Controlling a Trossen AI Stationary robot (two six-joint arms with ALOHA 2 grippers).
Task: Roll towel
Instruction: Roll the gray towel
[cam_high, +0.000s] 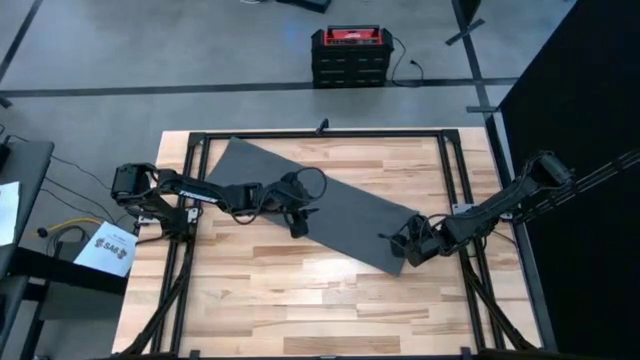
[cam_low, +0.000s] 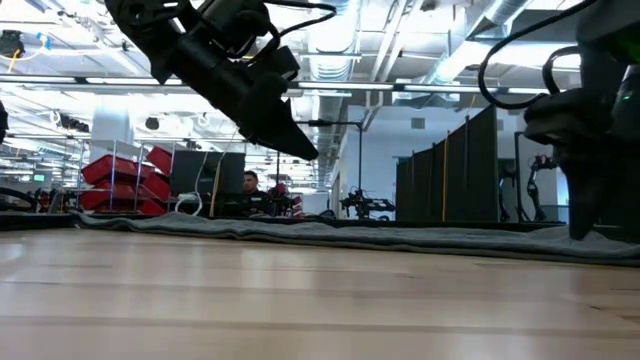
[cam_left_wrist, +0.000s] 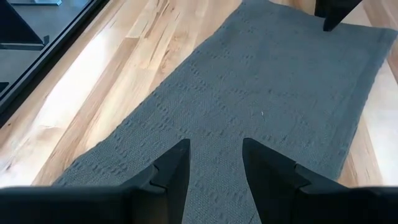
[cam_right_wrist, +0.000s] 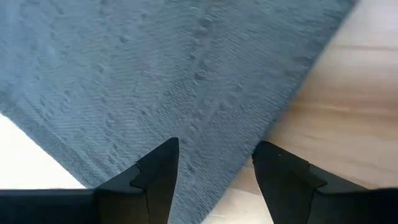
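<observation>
The dark grey towel (cam_high: 318, 205) lies spread flat on the wooden table, running slantwise from the far left to the right. My left gripper (cam_left_wrist: 216, 149) is open and raised above the towel's middle (cam_low: 290, 135), clear of the cloth. My right gripper (cam_right_wrist: 214, 152) is open and low over the towel's right end (cam_high: 403, 245). One of its fingers stands over the cloth and the other over bare wood beside the towel's edge (cam_right_wrist: 292, 93). The right gripper also shows in the low view (cam_low: 588, 225), close to the cloth. My right gripper points down at the towel's right end (cam_right_wrist: 205, 106), its open fingers astride the edge. The frames do not show whether the fingertips touch the cloth.
Black frame rails (cam_high: 190, 190) run along the table's left, far and right sides. A red and black box (cam_high: 350, 55) stands on the floor beyond the far edge. Bare wood (cam_high: 300, 300) stretches across the near half of the table.
</observation>
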